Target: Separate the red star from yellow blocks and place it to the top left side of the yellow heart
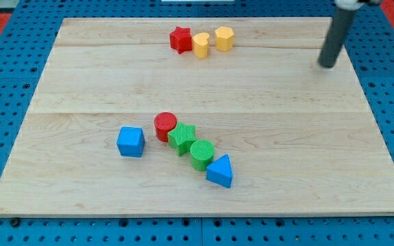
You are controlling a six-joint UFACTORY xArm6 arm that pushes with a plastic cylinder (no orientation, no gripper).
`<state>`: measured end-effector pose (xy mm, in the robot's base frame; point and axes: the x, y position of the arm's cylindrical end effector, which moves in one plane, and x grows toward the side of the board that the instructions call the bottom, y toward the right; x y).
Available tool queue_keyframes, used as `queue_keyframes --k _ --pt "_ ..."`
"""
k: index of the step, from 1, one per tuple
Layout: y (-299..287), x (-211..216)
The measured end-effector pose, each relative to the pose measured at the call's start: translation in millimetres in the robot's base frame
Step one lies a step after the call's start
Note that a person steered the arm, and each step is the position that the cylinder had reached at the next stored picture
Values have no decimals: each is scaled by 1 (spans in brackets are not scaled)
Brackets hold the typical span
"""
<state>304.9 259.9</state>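
Note:
The red star (180,39) sits near the view's top, touching the yellow heart (201,45) on its right. A yellow hexagon-like block (224,38) stands just right of the heart. My tip (327,65) is at the view's upper right, well to the right of these three blocks and apart from them.
The wooden board (81,82) lies on a blue pegboard. Lower middle holds a cluster: a blue cube (130,141), a red cylinder (165,126), a green star (182,137), a green cylinder (202,154) and a blue triangle (220,171).

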Motion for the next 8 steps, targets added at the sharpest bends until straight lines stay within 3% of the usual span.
queue_keyframes --k 2,3,5,7,8 --pt "-85 -82" --pt "-173 -88" --pt "-296 -32" --pt "-333 25" --pt "-346 11"
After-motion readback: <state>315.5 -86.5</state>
